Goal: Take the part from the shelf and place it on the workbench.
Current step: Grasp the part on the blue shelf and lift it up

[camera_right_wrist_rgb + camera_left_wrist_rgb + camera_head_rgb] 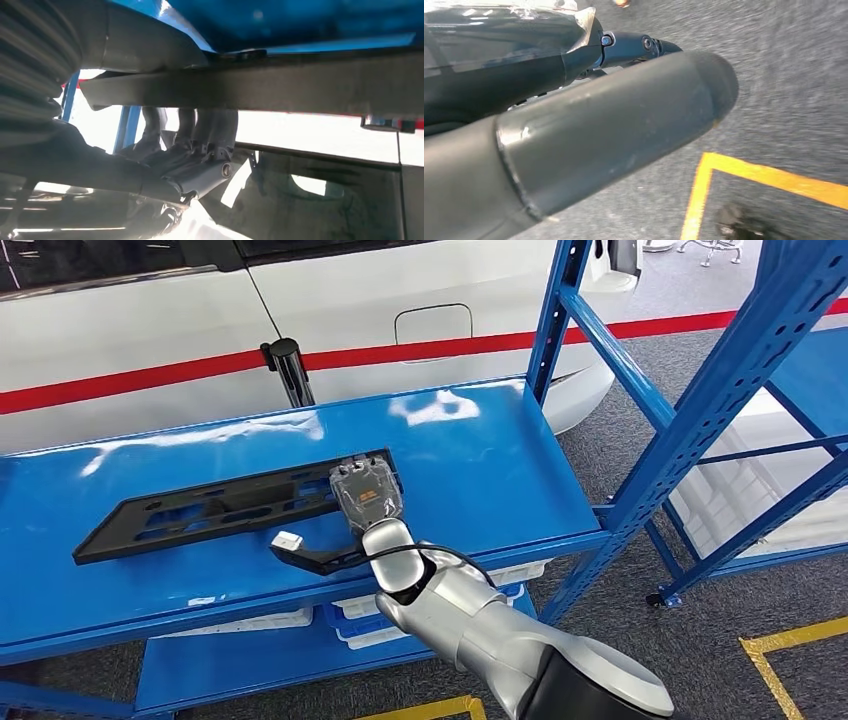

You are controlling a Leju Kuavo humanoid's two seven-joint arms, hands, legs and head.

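Part (215, 510), a long flat black panel with cut-outs, is held up off the blue shelf (480, 455). Your right hand (368, 492) rests at the panel's right end, fingers wrapped around its edge. Carrying to the workbench remains. Left hand (574, 145): fingers' state unclear.

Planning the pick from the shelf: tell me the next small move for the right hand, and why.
Probably lift a little more, straight up. The right hand sits at the near end of the long black part, and the right wrist view shows its fingers wrapped around the part's edge. The part is held above the blue shelf, so it likely needs more room over that surface before being drawn back.
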